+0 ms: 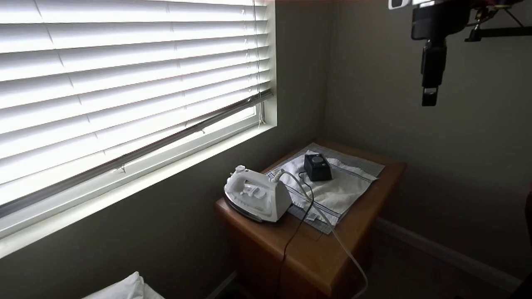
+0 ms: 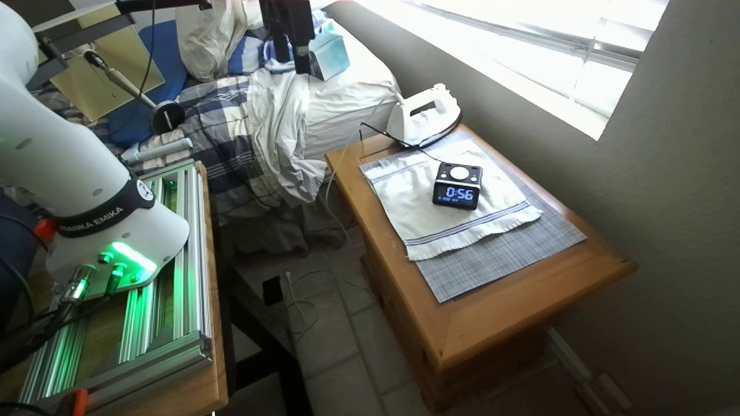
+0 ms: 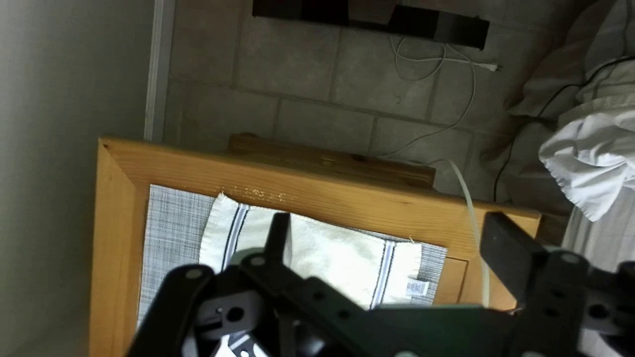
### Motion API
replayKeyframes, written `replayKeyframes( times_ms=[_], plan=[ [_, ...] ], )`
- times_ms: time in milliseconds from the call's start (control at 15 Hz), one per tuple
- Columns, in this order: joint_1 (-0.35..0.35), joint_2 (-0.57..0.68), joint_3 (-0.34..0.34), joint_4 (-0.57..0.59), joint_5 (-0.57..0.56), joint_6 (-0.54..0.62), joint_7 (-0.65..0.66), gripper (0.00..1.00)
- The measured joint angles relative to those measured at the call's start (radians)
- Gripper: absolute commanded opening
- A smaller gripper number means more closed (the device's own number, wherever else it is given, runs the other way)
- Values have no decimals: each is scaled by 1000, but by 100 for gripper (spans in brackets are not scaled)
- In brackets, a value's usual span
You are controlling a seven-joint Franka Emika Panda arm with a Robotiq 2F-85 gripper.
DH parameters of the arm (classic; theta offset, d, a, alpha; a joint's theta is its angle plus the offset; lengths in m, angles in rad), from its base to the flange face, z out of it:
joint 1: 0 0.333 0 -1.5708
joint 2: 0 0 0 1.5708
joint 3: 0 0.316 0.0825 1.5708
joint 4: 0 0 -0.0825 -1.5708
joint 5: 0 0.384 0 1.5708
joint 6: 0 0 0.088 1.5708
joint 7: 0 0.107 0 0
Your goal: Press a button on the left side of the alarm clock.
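1. Wooden bench (image 1: pixel 311 253) by the window blinds (image 1: pixel 133 97), in an exterior view: alarm clock (image 1: pixel 318 167) on a white towel (image 1: pixel 338 195), iron (image 1: pixel 257 195) near it. I have the gripper (image 1: pixel 429 98) high up, well apart from the alarm clock.
2. In an exterior view I read 0:56 on the alarm clock. Towel lies on a grey mat (image 2: pixel 497 254); arm base (image 2: pixel 162 231) lit green.
3. Wrist view: my gripper fingers (image 3: pixel 506 253) stand wide apart, towel and bench showing between them.

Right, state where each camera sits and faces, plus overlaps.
An exterior view: high, facing a wall corner beyond the iron; tool shows.
An exterior view: high, facing the front of the alarm clock; arm, tool show.
Wrist view: on the arm, facing down over the nightstand; open tool shows.
Both exterior views share iron and alarm clock.
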Motion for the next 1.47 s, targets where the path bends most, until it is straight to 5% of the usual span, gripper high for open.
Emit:
replayKeyframes(
  times_ms=[600, 1200, 1467],
  plan=[
    [-66, 375, -8, 202, -86, 57, 323, 2],
    [-22, 711, -82, 476, -139, 58, 579, 1],
    [-13, 729, -92, 486, -139, 58, 580, 1]
  ],
)
